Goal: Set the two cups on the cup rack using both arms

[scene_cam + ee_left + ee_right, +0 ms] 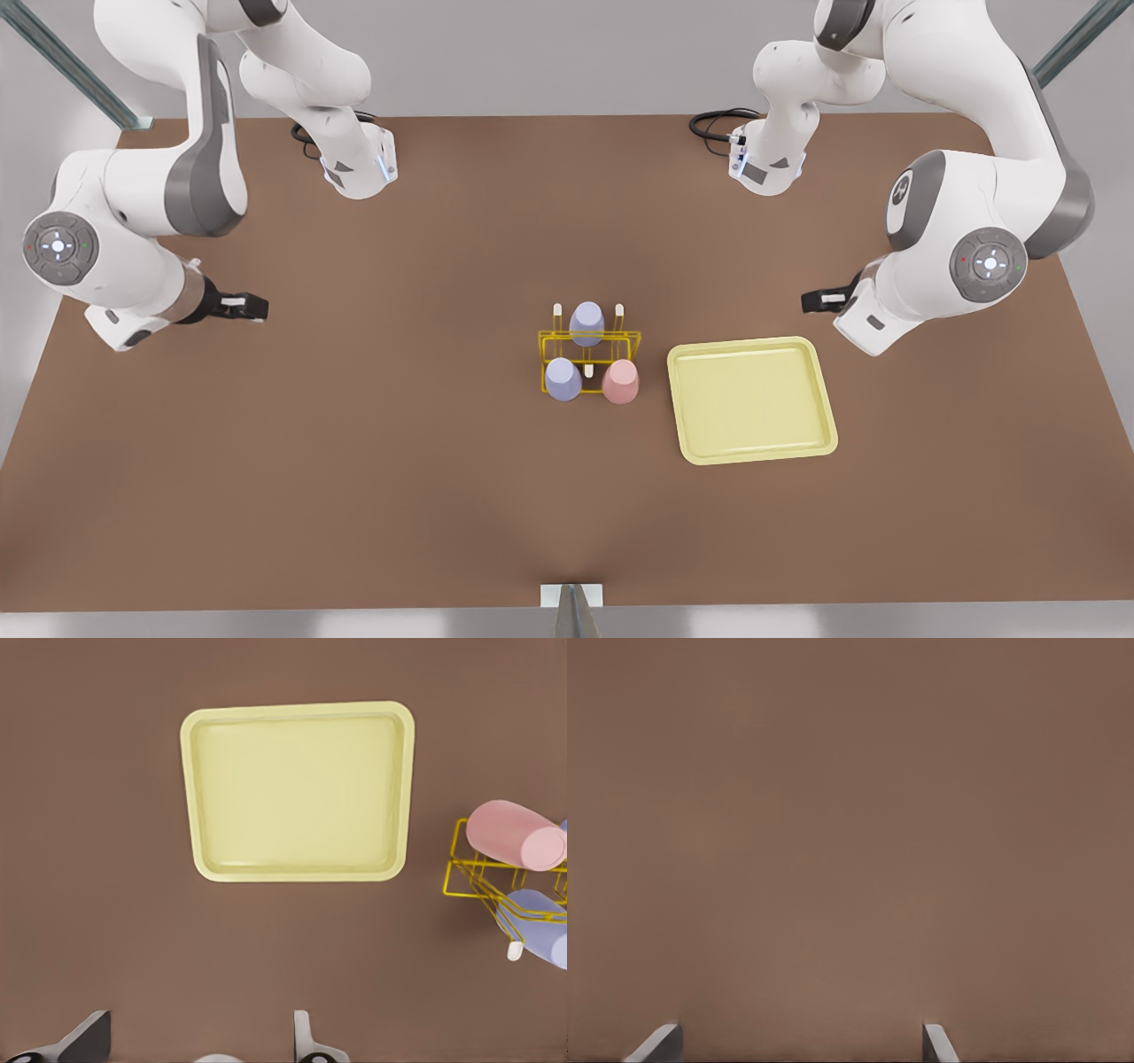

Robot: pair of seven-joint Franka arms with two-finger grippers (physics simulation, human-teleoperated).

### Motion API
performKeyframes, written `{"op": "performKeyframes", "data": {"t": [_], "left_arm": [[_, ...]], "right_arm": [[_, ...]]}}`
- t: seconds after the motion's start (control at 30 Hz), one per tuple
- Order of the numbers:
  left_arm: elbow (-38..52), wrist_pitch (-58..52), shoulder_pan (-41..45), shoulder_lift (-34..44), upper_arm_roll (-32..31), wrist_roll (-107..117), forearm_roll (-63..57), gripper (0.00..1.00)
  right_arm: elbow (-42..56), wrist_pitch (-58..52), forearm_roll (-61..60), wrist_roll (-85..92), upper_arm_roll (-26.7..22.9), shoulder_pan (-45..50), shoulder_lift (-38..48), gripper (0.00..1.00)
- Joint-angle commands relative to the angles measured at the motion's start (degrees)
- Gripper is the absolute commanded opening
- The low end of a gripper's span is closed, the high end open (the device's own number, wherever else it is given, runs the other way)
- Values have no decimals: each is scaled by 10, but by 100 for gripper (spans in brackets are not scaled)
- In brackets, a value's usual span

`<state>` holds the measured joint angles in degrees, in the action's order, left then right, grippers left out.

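Both small tapered plastic cups of the task appear seated. The pale pink cup and the lavender cup sit mouth-down over the pegs on the near row of the small bright-yellow wire cup rack. A second lavender cup sits on the far row between two white pegs.

The left gripper hovers at the front view's right, near the pale-yellow flat square tray and well apart from the rack. Its fingers are spread wide with nothing between them.

The right gripper hovers at the front view's left over the bare brown table. Its fingers are likewise wide apart and empty.

By my judgement the placing is done and what remains is parking. You should keep both arms high and away from the rack, because a brush against the light wire frame could tip all three cups.

Hard to make out:
- You cannot confirm how deep each cup sits on its peg, since the pegs under the cups are hidden.
- The left wrist view cuts off the rack at its edge.
- In both wrist views you get no more than the fingertips.
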<state>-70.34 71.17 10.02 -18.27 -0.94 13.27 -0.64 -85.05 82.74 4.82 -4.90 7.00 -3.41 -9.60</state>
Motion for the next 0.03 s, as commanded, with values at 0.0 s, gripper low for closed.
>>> {"op": "performKeyframes", "data": {"t": [0.0], "left_arm": [[0, -6, 0, 1, 0, -84, 1, 100]], "right_arm": [[-2, -47, -7, 12, -2, 0, 2, 100]]}}
